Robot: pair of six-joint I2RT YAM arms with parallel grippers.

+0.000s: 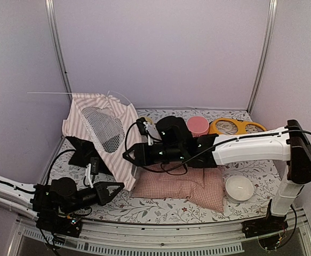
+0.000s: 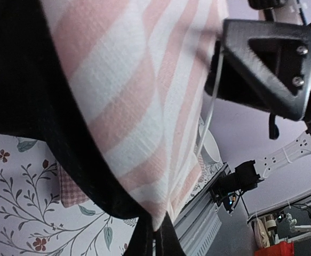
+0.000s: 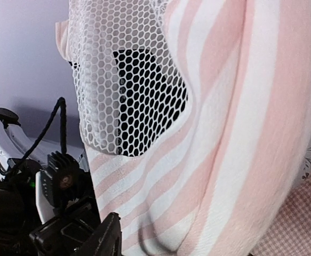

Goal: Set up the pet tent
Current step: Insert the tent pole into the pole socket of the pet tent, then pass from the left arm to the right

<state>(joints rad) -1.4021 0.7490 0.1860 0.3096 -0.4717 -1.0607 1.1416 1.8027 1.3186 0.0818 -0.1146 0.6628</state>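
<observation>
Step in hand: judged mid-erection. The pet tent (image 1: 104,125) stands partly raised with its fabric slack, and a thin pole (image 1: 48,93) juts sideways from its top.
Tent position: directly ahead of both grippers, with the mesh window (image 3: 128,90) above the right gripper's reach.
Left gripper (image 1: 115,189): fully closed, fingertips at the tent's lower hem. Whether fabric is pinched cannot be confirmed.
Right gripper (image 1: 129,156): close up to the striped side wall. Jaws open, but their width cannot be told.
Cushion (image 1: 182,184): beneath the right wrist, behind that gripper.
Next move: judged to need a steady hem anchor on the left, then a firm hold on wall or pole to tension the fabric.
</observation>
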